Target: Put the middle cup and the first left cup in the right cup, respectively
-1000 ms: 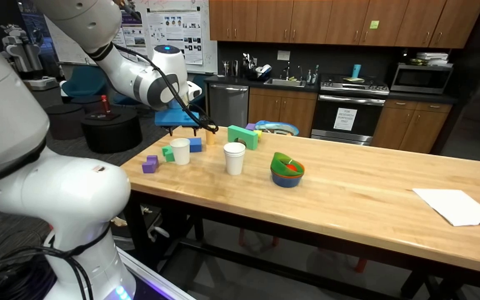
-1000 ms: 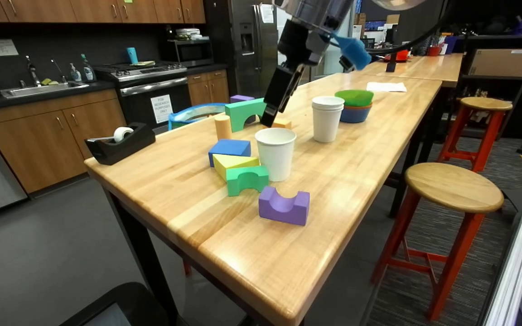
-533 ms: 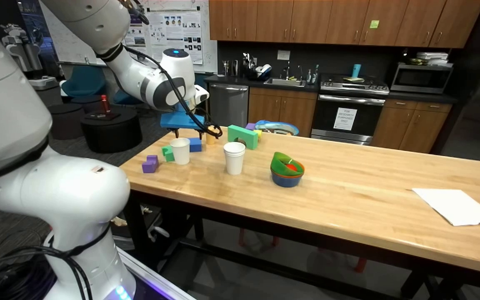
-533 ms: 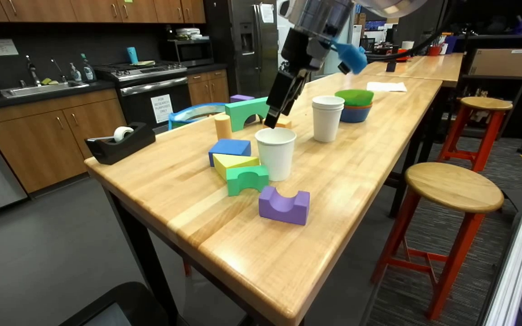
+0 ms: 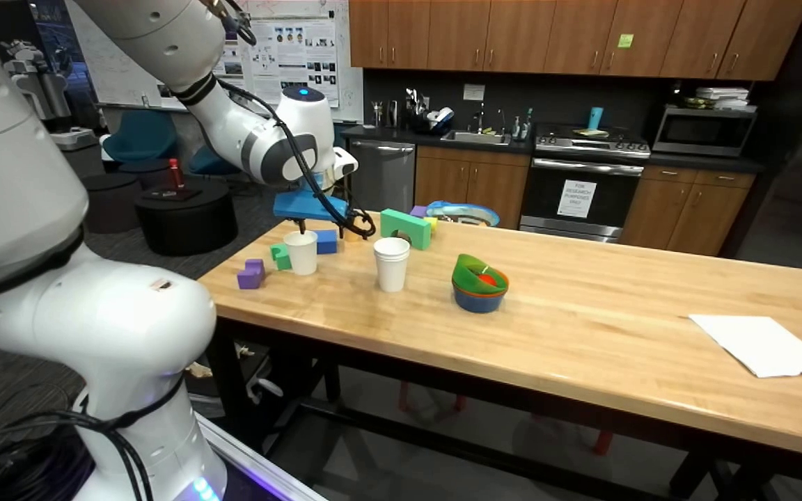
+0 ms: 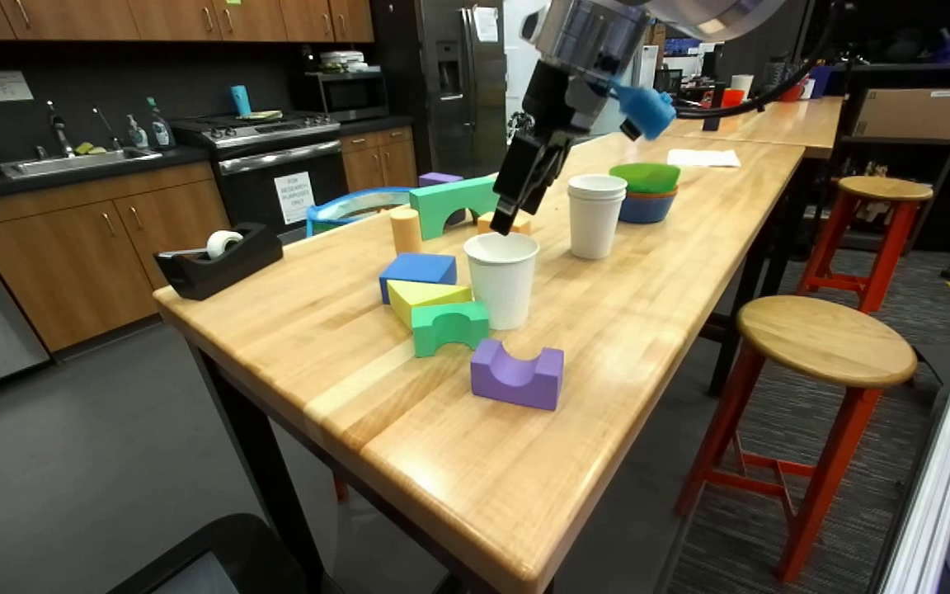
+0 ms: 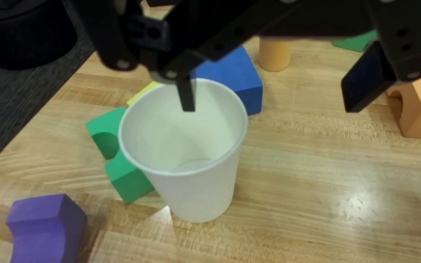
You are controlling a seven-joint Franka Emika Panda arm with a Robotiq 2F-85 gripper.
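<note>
A single white cup stands upright at the left, also in an exterior view. At the right stands a white cup stack, also in an exterior view. It shows more than one rim, so cups are nested in the right cup. My gripper is open and empty, its fingers wide apart. In the wrist view one finger overlaps the single cup's mouth; I cannot tell whether it is inside. The other finger is over the table to the right. The stack is out of the wrist view.
Close round the single cup are a blue block, a yellow block, a green block and a purple block. A green arch stands behind the stack. Nested bowls stand right of it.
My gripper has moved to the right and a little lower in an exterior view, coming down over the single cup's rim. The cups and blocks have not moved.
</note>
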